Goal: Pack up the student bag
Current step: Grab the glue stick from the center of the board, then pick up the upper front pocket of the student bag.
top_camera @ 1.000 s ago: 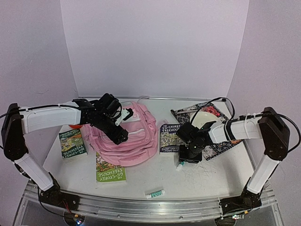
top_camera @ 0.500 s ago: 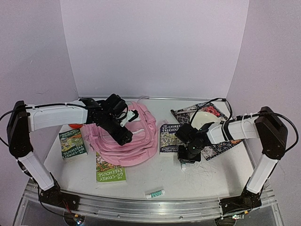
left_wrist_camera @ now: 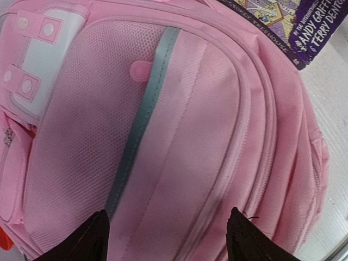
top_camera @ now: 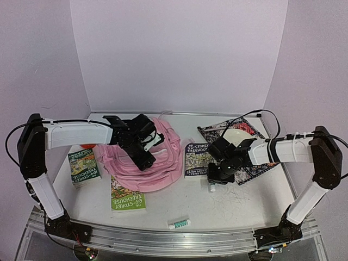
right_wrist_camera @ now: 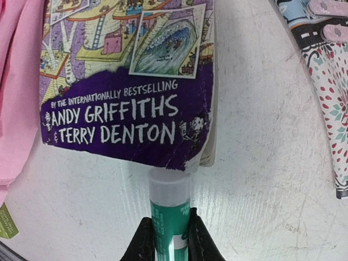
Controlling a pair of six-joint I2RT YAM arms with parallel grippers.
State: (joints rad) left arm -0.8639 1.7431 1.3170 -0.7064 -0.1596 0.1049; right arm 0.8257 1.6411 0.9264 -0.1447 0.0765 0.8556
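Observation:
The pink student bag (top_camera: 142, 163) lies flat at centre left, front pockets up; it fills the left wrist view (left_wrist_camera: 179, 136) with its white patch (left_wrist_camera: 46, 60) at top left. My left gripper (top_camera: 145, 160) is open just above the bag's front pocket, fingertips (left_wrist_camera: 92, 239) wide apart, holding nothing. My right gripper (top_camera: 213, 184) is shut on a green glue stick (right_wrist_camera: 169, 217) with a clear cap, which touches the lower edge of a purple Treehouse book (right_wrist_camera: 125, 81), also in the top view (top_camera: 197, 160).
Two green Treehouse books lie left (top_camera: 84, 166) and in front (top_camera: 126, 197) of the bag. A second glue stick (top_camera: 179, 223) lies near the front edge. A patterned pouch (top_camera: 247, 142) sits at the right back. An orange object (top_camera: 86, 145) peeks behind the bag.

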